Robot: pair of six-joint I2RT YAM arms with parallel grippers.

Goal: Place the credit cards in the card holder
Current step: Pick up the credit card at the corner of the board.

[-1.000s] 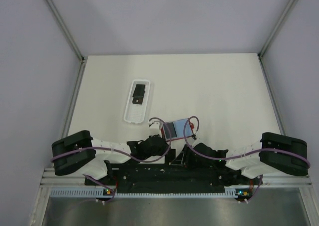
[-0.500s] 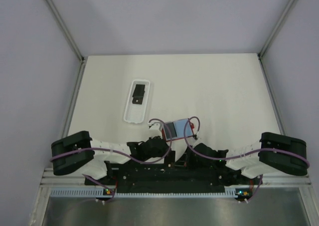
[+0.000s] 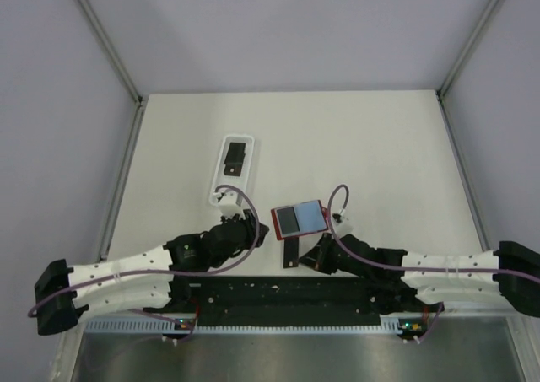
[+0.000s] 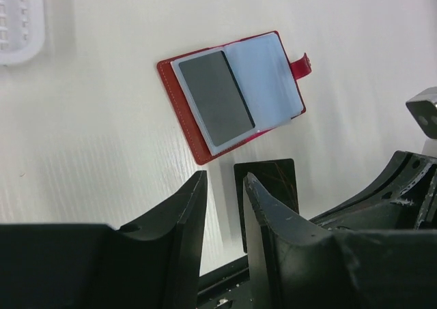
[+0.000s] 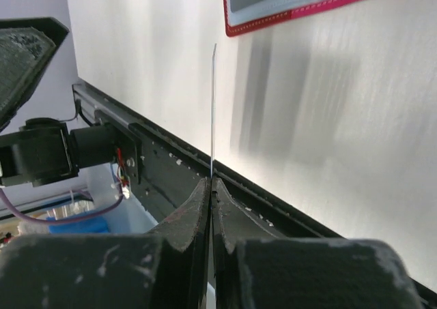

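Note:
The red card holder (image 3: 299, 220) lies open on the table, pale inside up, with a grey card (image 4: 220, 97) in its left pocket. Just near of it, my right gripper (image 3: 309, 256) is shut on a black credit card (image 3: 292, 252). That card shows edge-on (image 5: 213, 104) above the shut gripper (image 5: 211, 183) in the right wrist view, and face-on (image 4: 270, 186) in the left wrist view. My left gripper (image 3: 256, 230) sits left of the holder, open (image 4: 223, 183) with nothing between its fingers. Another black card (image 3: 235, 158) lies in the white tray (image 3: 221, 198).
The white oblong tray (image 4: 17, 22) stands behind and left of the holder. A black rail (image 3: 278, 293) with the arm bases runs along the near table edge, close under both grippers. Grey walls enclose the table on three sides.
My right gripper has shut on the black card. My left gripper has opened and drawn back to the left, uncovering the open holder. Both arms have stretched out flatter.

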